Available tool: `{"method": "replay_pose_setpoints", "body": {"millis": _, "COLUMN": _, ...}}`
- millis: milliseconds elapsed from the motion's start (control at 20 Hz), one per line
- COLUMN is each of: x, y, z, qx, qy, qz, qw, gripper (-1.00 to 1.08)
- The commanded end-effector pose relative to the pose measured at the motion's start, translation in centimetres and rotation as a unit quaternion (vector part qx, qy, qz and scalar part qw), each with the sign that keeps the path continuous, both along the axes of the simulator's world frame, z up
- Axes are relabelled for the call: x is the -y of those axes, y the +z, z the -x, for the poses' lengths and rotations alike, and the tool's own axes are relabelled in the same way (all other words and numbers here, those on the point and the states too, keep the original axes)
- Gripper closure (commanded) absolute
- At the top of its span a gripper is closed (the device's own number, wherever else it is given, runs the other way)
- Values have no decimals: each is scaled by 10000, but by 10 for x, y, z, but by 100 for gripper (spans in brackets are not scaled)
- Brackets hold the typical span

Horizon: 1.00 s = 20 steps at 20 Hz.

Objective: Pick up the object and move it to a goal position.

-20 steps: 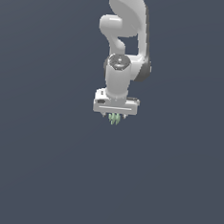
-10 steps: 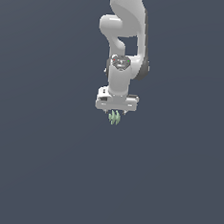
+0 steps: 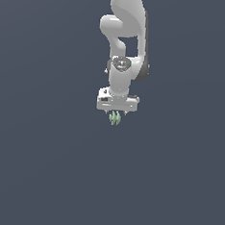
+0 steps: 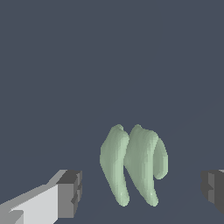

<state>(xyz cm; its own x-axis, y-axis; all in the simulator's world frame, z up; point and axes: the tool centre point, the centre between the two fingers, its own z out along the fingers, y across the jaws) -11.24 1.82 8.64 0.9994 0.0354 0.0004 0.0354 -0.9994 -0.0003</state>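
Note:
The object [image 4: 131, 168] is a small pale green cluster of pointed, curved lobes. In the wrist view it sits between my two fingers, with a clear gap to each dark pad [image 4: 70, 193]. The gripper [image 4: 141, 189] is open and nothing touches the object. In the exterior view the white gripper [image 3: 117, 113] points straight down, and the object [image 3: 115, 119] peeks out just beneath it, at mid-height of the picture. Most of the fingers are hidden behind the hand there.
A flat dark grey-blue surface [image 3: 42, 166] fills both views with no other objects or edges to see. The white arm [image 3: 125, 33] rises out of the exterior view's top.
The hand has swivelled slightly about its vertical axis above the object. The object stays in the same spot under the fingers.

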Motion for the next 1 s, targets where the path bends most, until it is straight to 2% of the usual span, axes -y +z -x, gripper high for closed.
{"method": "replay_pose_setpoints", "body": {"millis": 0, "x": 0, "y": -7, "z": 1, "qx": -4, "qy": 0, "qz": 0, "qw": 10000, "gripper": -92}}
{"method": "replay_pose_setpoints", "body": {"millis": 350, "x": 0, "y": -37, "z": 2, "qx": -2, "qy": 5, "qz": 1, "qw": 10000, "gripper": -92}}
{"method": "replay_pose_setpoints", "body": {"millis": 650, "x": 0, "y": -46, "z": 2, "qx": -2, "qy": 5, "qz": 1, "qw": 10000, "gripper": -92}}
{"method": "replay_pose_setpoints", "body": {"millis": 700, "x": 0, "y": -46, "z": 2, "qx": -2, "qy": 5, "qz": 1, "qw": 10000, "gripper": 108}}
{"method": "replay_pose_setpoints", "body": {"millis": 950, "x": 0, "y": -46, "z": 2, "qx": -2, "qy": 5, "qz": 1, "qw": 10000, "gripper": 108}}
